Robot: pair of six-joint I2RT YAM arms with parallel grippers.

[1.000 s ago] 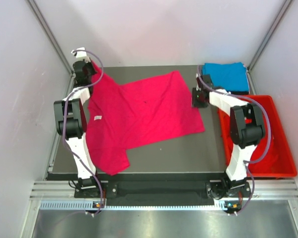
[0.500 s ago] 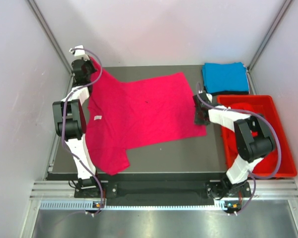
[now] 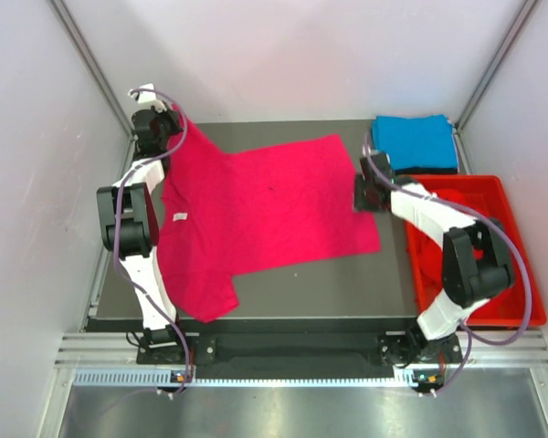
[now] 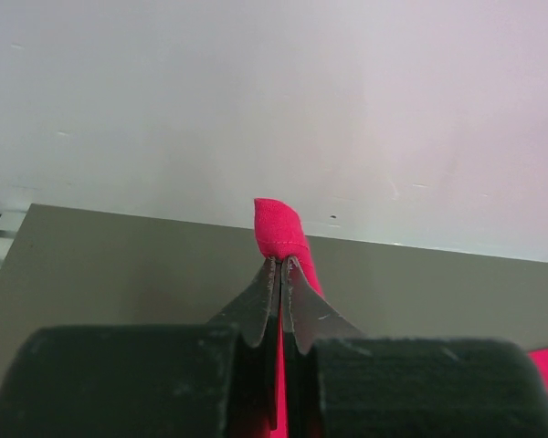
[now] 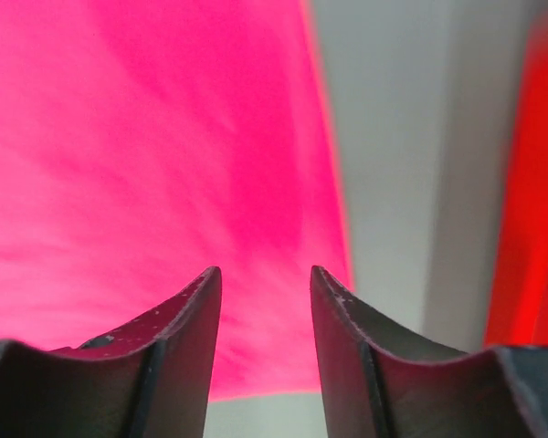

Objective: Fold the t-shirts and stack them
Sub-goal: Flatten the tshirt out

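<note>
Across the table (image 3: 301, 292), the outstretched left claw (image 4: 280, 261) pinches the pink t-shirt (image 3: 265, 205).

Table strip (image 3: 394, 274) between pink shirt (image 3: 274, 201) and crate (image 3: 531, 292) looks passable.

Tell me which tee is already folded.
The sky blue t-shirt, a compact folded rectangle at the far right corner of the table. The pink t-shirt lies spread open, one corner pinched by the left gripper.

Pink tee (image 3: 265, 205) and blue tee (image 3: 416, 141): soft matt cloth. Crate (image 3: 479, 181): glossy red plastic. Bench (image 3: 347, 283): smooth matt grey. Fingers (image 5: 183, 338): dark, matt, scuffed with pale flecks.
</note>
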